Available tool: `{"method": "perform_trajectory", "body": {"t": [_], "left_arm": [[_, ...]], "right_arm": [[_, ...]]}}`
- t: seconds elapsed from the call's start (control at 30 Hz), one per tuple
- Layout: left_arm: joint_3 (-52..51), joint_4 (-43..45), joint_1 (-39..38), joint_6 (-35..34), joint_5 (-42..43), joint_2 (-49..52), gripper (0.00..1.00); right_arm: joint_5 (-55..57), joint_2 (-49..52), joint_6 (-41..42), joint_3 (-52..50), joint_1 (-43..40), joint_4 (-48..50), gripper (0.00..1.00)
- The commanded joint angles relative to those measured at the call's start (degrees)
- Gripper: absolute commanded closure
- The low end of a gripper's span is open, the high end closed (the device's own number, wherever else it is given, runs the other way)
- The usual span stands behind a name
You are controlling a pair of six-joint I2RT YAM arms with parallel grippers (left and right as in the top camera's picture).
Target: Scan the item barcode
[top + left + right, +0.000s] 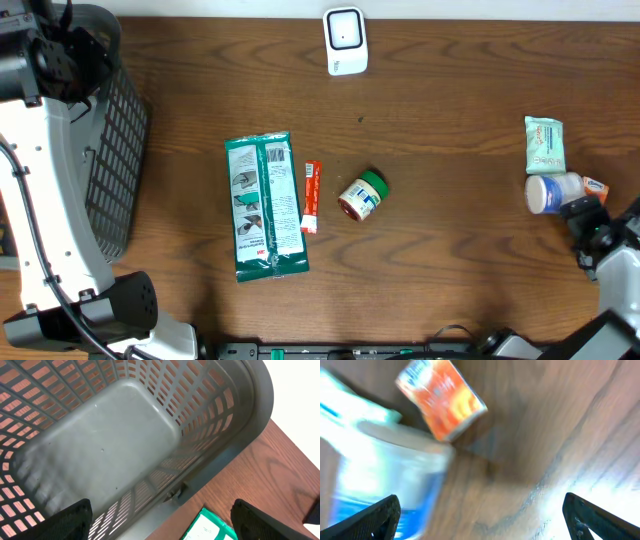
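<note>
- Overhead: the white scanner stands at the desk's far edge. A green packet, a red stick and a small jar lie mid-desk. The white bottle lies at the right, just beside the right claw.
- Left wrist: the left claw is spread open and empty above the grey basket.
- Right wrist: the right claw is wide open, holding nothing, over the blurred white bottle and an orange packet.
</note>
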Motion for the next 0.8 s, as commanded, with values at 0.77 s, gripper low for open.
{"method": "perform_trajectory", "body": {"t": [0.77], "left_arm": [[0.28,-0.22,0.2,0.11,-0.74,-0.46,0.12]], "right_arm": [[5.18,6.12,6.16,1.6,-0.55,-6.14,0.01]]}}
